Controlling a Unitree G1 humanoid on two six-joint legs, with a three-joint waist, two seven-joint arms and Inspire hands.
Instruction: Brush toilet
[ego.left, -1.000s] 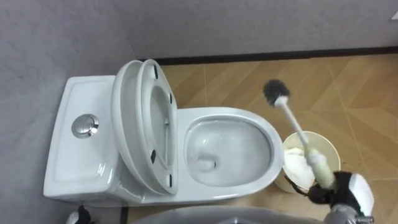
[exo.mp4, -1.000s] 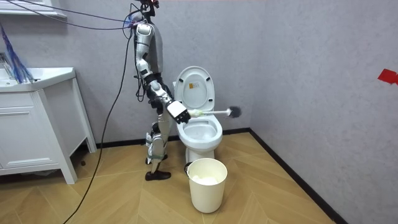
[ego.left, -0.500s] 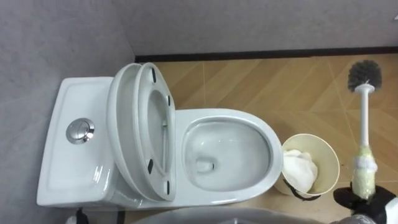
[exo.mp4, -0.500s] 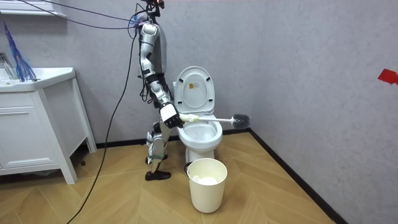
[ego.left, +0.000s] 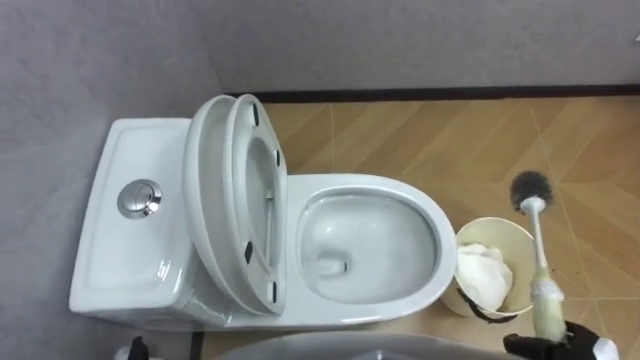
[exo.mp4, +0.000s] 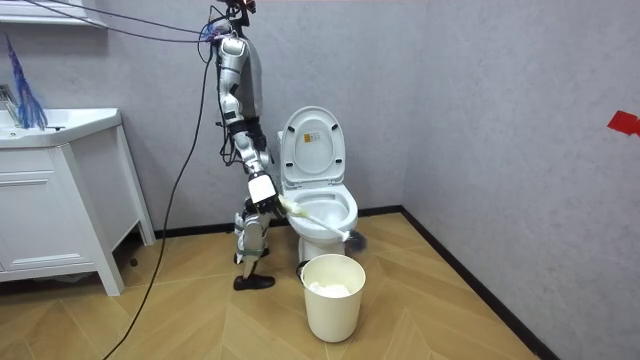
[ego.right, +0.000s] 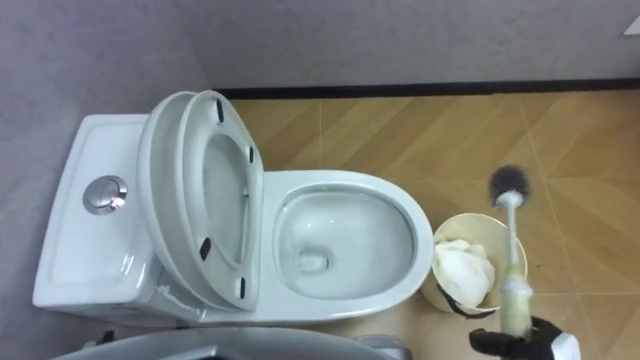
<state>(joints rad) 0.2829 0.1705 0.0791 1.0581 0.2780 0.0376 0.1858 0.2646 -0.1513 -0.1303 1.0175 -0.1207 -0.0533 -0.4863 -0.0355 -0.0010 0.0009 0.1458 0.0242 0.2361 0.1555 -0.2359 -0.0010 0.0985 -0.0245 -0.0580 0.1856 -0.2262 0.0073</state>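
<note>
Grips the toilet brush (ego.left: 540, 255) in the right hand (ego.left: 562, 347), low at the right edge of the eye views, dark fingers (ego.left: 522, 345) curled round the pale yellowish grip. Holds the thin white handle pointing away from the hand, the dark bristle head (ego.left: 530, 187) at its far end, outside the toilet bowl (ego.left: 440, 222). Just left of the hand and a little beyond it, a round bin (ego.left: 478, 225) with crumpled white stuff (ego.left: 482, 275) inside; bristle head just past the bin's far right rim, over the wooden floor (ego.left: 420, 130). Further left of the hand, the toilet bowl, touching the bin's left side. Beyond that, seat and lid (ego.left: 235, 200) raised against the cistern (ego.left: 120, 270), round flush button (ego.left: 138, 198) on top. Farthest off, the grey wall (ego.left: 400, 40). In the room view, stands close beside the toilet, brush sloping down from the hand toward the floor in front of the bowl.
</note>
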